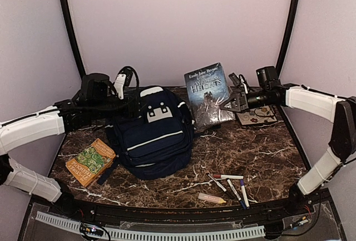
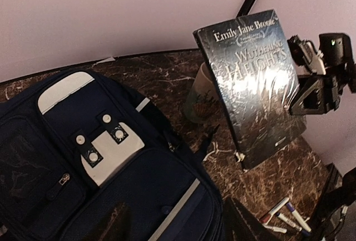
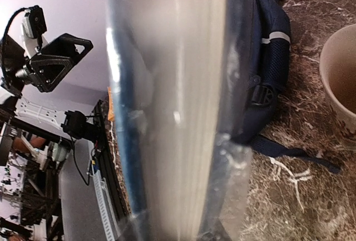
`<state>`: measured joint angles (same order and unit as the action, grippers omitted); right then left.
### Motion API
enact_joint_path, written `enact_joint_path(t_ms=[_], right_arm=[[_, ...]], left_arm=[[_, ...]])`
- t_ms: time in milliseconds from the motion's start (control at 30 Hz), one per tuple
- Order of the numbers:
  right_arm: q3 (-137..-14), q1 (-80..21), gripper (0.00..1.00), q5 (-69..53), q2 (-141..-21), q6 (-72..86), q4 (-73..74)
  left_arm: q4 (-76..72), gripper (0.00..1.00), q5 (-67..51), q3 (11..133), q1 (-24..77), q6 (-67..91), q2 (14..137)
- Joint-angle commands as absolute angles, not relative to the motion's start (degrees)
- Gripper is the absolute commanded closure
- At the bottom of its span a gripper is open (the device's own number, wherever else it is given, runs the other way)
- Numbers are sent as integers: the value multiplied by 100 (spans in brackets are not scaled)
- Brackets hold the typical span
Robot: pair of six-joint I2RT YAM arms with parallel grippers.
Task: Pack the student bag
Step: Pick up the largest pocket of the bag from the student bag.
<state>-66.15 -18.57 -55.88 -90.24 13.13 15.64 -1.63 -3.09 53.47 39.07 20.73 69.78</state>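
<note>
While the right gripper grips a book, the student bag lies beside

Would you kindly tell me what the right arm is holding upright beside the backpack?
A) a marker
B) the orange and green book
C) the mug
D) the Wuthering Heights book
D: the right fingers clamp the Wuthering Heights book, upright beside the student bag.

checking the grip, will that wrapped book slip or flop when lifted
Probably stiff: the book shows no sag though the right claw grips only one edge. Its glossy wrap looks slippery, so it may slide.
</note>
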Motion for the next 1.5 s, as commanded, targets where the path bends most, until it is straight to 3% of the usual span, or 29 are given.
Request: enact_joint_path(t_ms=[0,67,267,667,933,1200,1467], right_arm=[[-6434,-1877,100,-5503,-8144,-283,2125],[-6355,-1827,100,-5329,-7886,-591,2497],[-6193,-1389,100,-5296,-7508,-959,3204],[-5858,-1195,100,-5239,-7198,-915,3164],[-5729,-1187,100,-5181,-7138,-875,3051],[-5687,-1186,100,-5137,-7075,-896,3054],[-5683,-1184,100,-5074,-7058,-892,3042]], left_arm=[[1636,40,-221,5996,4330,459,7215],[2050,40,-373,6307,4557,-24,7477],[2890,54,-696,7071,5005,-335,8540],[3375,45,781,7531,5517,-812,9608],[3419,54,-203,7987,5616,-785,9939],[3480,50,-161,8273,5616,-563,10621],[3526,60,-15,8381,5616,-595,10947]])
